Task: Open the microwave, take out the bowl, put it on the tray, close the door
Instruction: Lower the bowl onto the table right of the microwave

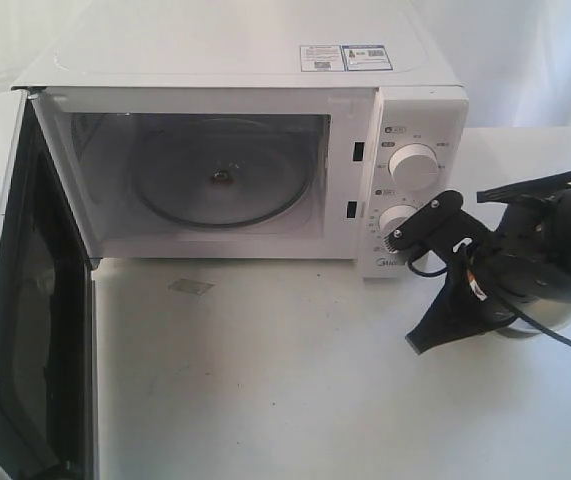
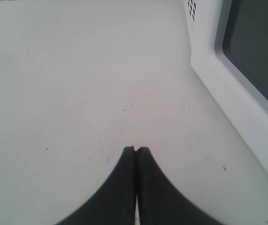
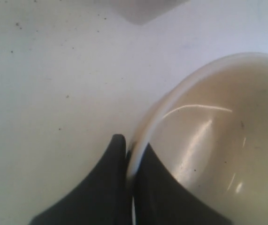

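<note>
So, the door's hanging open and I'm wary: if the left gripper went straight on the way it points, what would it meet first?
Likely the bare table: the left gripper, jaws shut, points across it, with the door off to one side. Depth is unclear in the wrist view.

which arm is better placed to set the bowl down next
Right. The right fingers pinch the bowl by its rim, outside the microwave. The left fingers are shut and empty, beside the open door.
</note>
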Robot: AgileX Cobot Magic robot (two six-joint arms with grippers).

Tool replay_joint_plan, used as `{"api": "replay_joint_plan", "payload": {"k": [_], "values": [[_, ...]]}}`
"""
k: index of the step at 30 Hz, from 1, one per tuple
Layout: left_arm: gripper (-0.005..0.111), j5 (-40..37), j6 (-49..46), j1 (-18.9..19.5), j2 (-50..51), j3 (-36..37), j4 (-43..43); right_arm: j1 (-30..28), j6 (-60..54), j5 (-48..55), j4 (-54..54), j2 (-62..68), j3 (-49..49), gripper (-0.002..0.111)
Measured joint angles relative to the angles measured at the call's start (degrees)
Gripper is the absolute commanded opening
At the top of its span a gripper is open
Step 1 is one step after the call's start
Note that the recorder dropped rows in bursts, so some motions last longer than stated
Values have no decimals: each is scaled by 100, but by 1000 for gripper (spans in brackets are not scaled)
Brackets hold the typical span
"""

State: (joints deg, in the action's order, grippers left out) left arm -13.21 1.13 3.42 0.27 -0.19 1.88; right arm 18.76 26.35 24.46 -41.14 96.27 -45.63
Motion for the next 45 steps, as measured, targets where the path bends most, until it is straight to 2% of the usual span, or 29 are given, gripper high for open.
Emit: {"api": "replay_joint_plan", "payload": {"k": [15,16,20,22,28,33,35,39,45], "values": [[0,0,0,0,0,0,0,-154,0,-252,577,0,0,2],[0,0,0,0,0,0,0,-154,0,-252,590,0,0,6],[0,0,0,0,0,0,0,-154,0,-206,736,0,0,37],[0,0,0,0,0,0,0,-154,0,-195,779,0,0,40],[0,0,0,0,0,0,0,-154,0,-148,797,-54,0,40],[0,0,0,0,0,0,0,-144,0,-77,1076,-584,0,38],[0,0,0,0,0,0,0,-120,0,124,1241,-890,-11,30],[0,0,0,0,0,0,0,-110,0,854,1662,-1480,-46,0],[0,0,0,0,0,0,0,-110,-39,1638,2030,-2205,77,0]]}}
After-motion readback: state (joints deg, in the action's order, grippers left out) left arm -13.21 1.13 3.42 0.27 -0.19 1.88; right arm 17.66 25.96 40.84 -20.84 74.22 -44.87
